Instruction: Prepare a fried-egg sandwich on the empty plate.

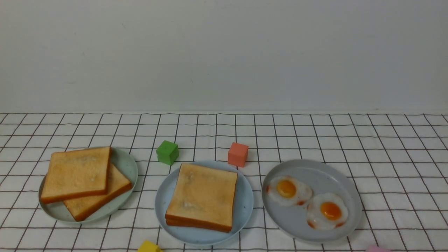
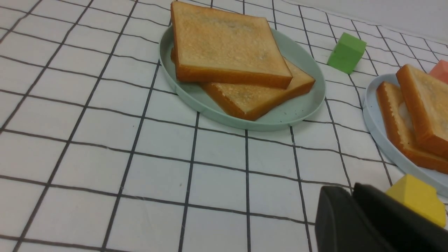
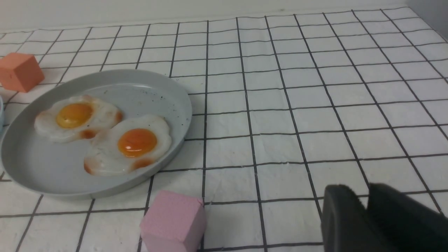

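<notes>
The fried-egg sandwich lies on the light-blue plate at the front centre: two square toast slices stacked. In the left wrist view the sandwich shows a sliver of white egg between its slices, on the same plate. My left gripper is shut and empty, low over the cloth beside a yellow block, short of the plate. My right gripper is part open and empty over bare cloth, to the right of the grey plate. Neither gripper shows in the front view.
A pale grey-green plate at the left holds two loose toast slices. A grey plate at the right holds two fried eggs. A green cube, a red cube and a pink block lie around.
</notes>
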You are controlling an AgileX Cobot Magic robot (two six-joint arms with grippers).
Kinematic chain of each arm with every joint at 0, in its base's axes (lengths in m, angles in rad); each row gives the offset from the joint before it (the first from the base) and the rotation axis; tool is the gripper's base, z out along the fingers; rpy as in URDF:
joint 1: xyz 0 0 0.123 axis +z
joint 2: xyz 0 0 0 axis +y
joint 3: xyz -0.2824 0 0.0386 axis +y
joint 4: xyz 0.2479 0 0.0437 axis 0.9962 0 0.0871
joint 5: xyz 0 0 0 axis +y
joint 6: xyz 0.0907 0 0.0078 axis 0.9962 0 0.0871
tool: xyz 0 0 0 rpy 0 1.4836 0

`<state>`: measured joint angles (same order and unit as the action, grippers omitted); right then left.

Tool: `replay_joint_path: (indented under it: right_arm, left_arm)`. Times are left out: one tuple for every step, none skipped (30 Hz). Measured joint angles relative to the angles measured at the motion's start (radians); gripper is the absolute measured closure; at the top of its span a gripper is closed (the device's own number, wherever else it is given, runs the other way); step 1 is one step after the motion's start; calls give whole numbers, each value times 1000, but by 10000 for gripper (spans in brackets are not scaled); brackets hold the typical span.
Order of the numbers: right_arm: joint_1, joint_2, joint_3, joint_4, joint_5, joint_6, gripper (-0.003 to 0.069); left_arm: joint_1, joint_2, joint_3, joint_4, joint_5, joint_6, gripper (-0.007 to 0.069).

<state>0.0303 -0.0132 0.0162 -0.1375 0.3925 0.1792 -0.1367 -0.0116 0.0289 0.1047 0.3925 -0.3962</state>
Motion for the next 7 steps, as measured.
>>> replay_joint_path:
  right_arm:
    - [0,0,0,0,0,0,523]
    - [0,0,0,0,0,0,523]
    - [0,0,0,0,0,0,523]
    - [0,0,0,0,0,0,521]
    - [0,0,0,0,0,0,519]
    - [0,0,0,0,0,0,518]
    - [0,0,0,0,0,0,517]
  left_arm:
    - [0,0,0,0,0,0,554]
    - [0,0,0,0,0,0,554]
    - [0,0,0,0,0,0,554]
    - [0,0,0,0,0,0,554]
    - [0,0,0,0,0,0,554]
    - [0,0,0,0,0,0,554]
    - [0,0,0,0,0,0,554]
